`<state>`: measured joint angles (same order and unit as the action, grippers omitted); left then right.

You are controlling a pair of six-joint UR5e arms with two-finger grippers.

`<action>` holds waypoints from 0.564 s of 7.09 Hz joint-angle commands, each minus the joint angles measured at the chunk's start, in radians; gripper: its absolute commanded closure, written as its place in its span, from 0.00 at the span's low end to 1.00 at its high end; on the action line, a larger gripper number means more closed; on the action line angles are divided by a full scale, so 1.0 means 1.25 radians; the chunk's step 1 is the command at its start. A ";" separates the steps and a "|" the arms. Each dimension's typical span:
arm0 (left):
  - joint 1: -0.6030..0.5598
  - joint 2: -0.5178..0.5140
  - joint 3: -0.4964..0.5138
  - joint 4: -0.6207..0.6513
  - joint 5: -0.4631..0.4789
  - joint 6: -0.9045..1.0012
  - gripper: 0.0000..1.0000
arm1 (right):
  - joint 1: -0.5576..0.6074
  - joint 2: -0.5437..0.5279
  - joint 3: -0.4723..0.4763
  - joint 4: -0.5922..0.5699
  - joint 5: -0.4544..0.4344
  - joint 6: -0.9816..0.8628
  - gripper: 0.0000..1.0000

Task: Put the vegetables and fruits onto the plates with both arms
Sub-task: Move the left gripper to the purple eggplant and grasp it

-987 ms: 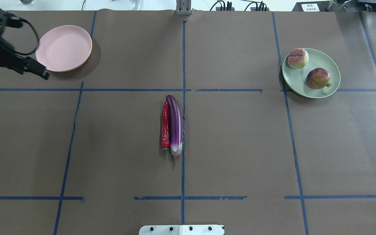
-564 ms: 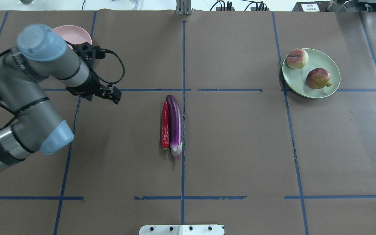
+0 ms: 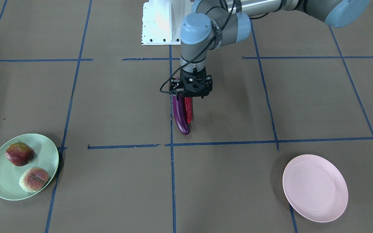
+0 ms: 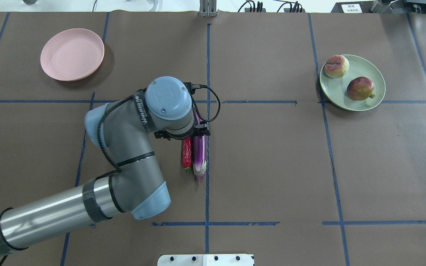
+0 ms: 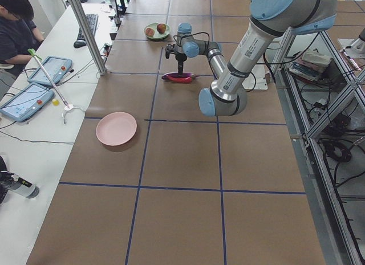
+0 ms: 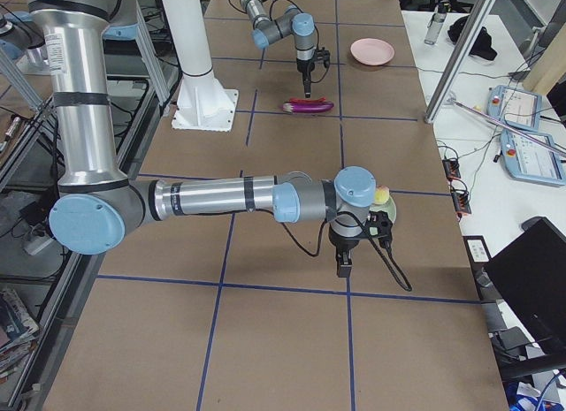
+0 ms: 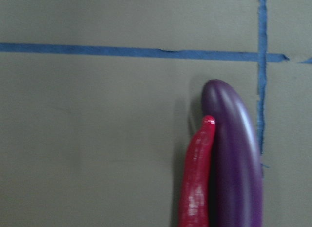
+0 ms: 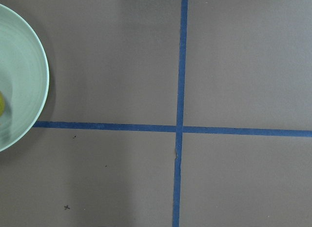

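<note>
The purple eggplant (image 4: 199,155) and red chili (image 4: 186,153) lie side by side at the table's middle, touching; the left wrist view shows their far ends (image 7: 236,154). My left gripper (image 3: 189,97) hangs straight down just above their middles and looks open and empty. The pomegranate (image 4: 361,88) and peach (image 4: 336,66) sit on the green plate (image 4: 368,66). The pink plate (image 4: 72,54) holds nothing. My right gripper (image 6: 343,268) shows only in the exterior right view, beside the green plate; I cannot tell its jaws.
The brown paper table cover carries a grid of blue tape lines. The white base block (image 4: 205,259) is at the near edge. A person and tablets (image 5: 43,71) are at a side bench beyond the table.
My left arm has swung from the pink plate at the far left across to the table's middle, and now its gripper points down over the eggplant and chili. The vegetables and fruits have not moved.
</note>
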<state>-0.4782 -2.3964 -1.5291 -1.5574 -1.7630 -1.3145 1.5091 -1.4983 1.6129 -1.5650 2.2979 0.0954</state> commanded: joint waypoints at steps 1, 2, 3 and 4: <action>0.034 -0.075 0.116 -0.002 0.057 -0.033 0.04 | -0.003 0.000 -0.001 0.000 0.000 0.001 0.00; 0.036 -0.072 0.120 -0.001 0.063 -0.034 0.23 | -0.003 0.000 -0.001 0.000 0.000 0.001 0.00; 0.039 -0.070 0.127 -0.002 0.063 -0.034 0.35 | -0.003 0.000 -0.001 0.000 0.000 0.001 0.00; 0.040 -0.071 0.127 -0.002 0.062 -0.034 0.54 | -0.006 0.000 -0.001 0.000 0.000 0.001 0.00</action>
<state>-0.4311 -2.4837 -1.3759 -1.5596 -1.6868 -1.3568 1.5039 -1.4987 1.6122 -1.5647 2.2979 0.0966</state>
